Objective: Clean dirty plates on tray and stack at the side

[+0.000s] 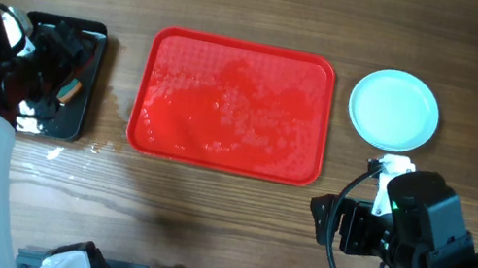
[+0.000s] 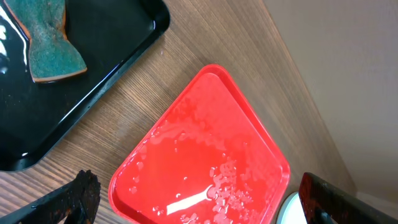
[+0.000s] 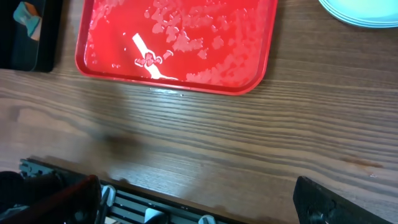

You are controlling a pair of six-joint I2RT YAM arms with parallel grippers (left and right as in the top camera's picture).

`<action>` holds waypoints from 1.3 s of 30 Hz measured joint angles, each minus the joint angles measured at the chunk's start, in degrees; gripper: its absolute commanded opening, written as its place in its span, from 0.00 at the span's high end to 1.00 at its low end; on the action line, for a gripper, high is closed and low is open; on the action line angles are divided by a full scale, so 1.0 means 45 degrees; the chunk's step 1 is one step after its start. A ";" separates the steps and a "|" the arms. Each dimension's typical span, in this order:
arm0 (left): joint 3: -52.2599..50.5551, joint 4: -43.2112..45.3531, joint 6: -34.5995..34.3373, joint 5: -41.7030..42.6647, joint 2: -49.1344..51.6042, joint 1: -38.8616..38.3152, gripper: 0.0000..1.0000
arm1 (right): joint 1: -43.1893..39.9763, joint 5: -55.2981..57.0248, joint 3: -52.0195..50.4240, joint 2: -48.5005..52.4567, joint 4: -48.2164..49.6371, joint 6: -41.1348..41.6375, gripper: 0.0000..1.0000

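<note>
The red tray (image 1: 234, 104) lies mid-table, wet with droplets and bare of plates; it also shows in the wrist views as tray (image 2: 199, 155) and tray (image 3: 180, 37). Pale blue plates (image 1: 394, 109) sit stacked on the table to its right, their rims showing as plates (image 3: 364, 12) and plates (image 2: 289, 211). My left gripper (image 1: 59, 63) hovers open over a black tray, and between the left gripper's (image 2: 199, 208) fingers there is nothing. My right gripper (image 1: 333, 225) is open near the front edge, below the plates; the right gripper (image 3: 196, 202) holds nothing.
A glossy black tray (image 1: 75, 115) at the far left holds a teal and orange sponge (image 2: 46, 43). Small water spots lie on the wood beside it. A metal rail (image 3: 155, 208) runs along the table's front edge.
</note>
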 measured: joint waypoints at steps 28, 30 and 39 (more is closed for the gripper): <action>0.0000 -0.0024 0.0000 0.0034 0.0000 0.0000 0.00 | -0.6994 -0.5032 -1.1016 -0.8495 1.3211 -0.4187 0.00; 0.0000 -0.0015 0.0000 0.0034 0.0000 0.0000 0.00 | -0.7004 -0.5027 -1.1594 -0.9005 1.3896 -0.4605 0.00; 0.0000 -0.0019 0.0000 0.0034 0.0000 0.0000 0.00 | -0.7427 -0.5008 -1.4260 -1.0292 1.6674 -0.4877 0.00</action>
